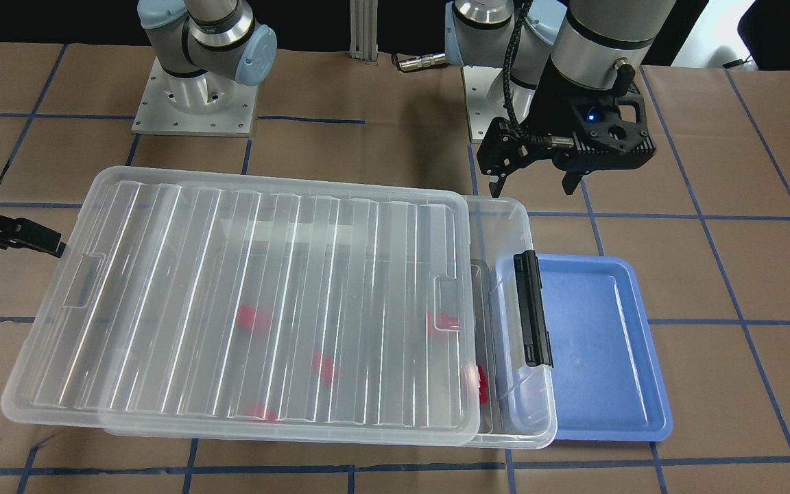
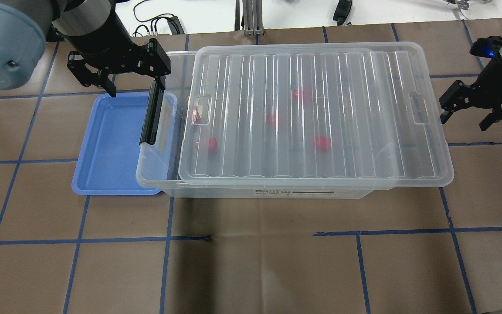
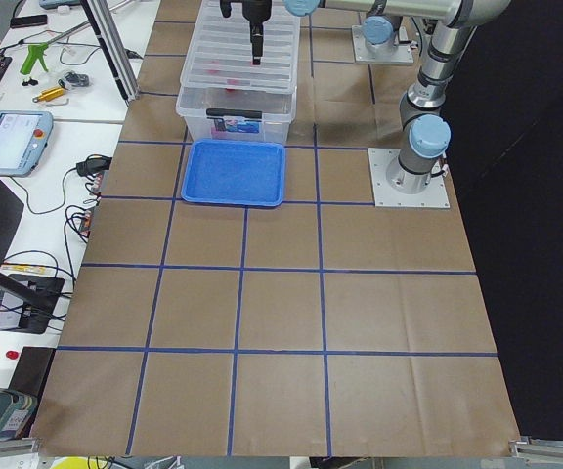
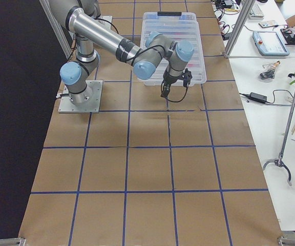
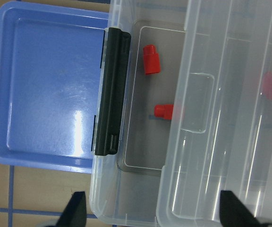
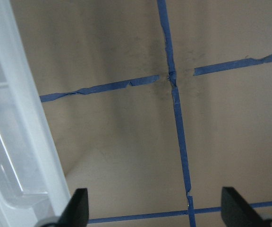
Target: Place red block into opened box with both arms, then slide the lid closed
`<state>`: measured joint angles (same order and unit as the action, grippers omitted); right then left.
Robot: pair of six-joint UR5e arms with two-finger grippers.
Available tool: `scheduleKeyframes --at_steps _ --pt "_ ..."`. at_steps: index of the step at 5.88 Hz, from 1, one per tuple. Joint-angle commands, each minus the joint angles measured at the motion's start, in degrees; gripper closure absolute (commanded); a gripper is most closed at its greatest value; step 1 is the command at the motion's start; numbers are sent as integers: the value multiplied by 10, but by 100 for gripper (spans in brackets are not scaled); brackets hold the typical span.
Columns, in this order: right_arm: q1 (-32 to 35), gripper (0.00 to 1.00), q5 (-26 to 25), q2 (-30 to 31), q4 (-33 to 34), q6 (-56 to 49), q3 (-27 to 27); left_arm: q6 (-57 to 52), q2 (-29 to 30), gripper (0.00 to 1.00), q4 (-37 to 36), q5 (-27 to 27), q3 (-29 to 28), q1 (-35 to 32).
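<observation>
The clear box [image 2: 277, 193] lies across the table with its black latch [image 2: 148, 115] at the left end. The ridged lid [image 2: 364, 109] covers most of it and overhangs the right end, leaving a strip open by the latch. In that strip one red block [image 5: 150, 59] lies bare and a second red block [image 5: 163, 111] sits half under the lid's edge. More red blocks [image 2: 322, 143] show blurred through the lid. My left gripper [image 2: 135, 85] hangs open above the latch end. Just off the lid's right end, my right gripper [image 2: 464, 121] is open and holds nothing.
A blue tray [image 2: 107, 144] lies against the box's latch end, partly under it, with nothing in it. Brown paper with blue tape lines covers the table [image 2: 251, 261]. The arm bases [image 1: 193, 96] stand behind the box.
</observation>
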<state>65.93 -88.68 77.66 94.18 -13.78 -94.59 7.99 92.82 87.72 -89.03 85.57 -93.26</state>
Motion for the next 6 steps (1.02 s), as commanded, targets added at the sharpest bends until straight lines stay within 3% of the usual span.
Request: scheduleKeyframes --at_steps 1,6 --pt "32 0 0 4 -1 36 0 -20 0 1 -2 3 6 -1" --pt "46 0 18 14 -2 49 -17 -25 3 1 43 2 -13 21"
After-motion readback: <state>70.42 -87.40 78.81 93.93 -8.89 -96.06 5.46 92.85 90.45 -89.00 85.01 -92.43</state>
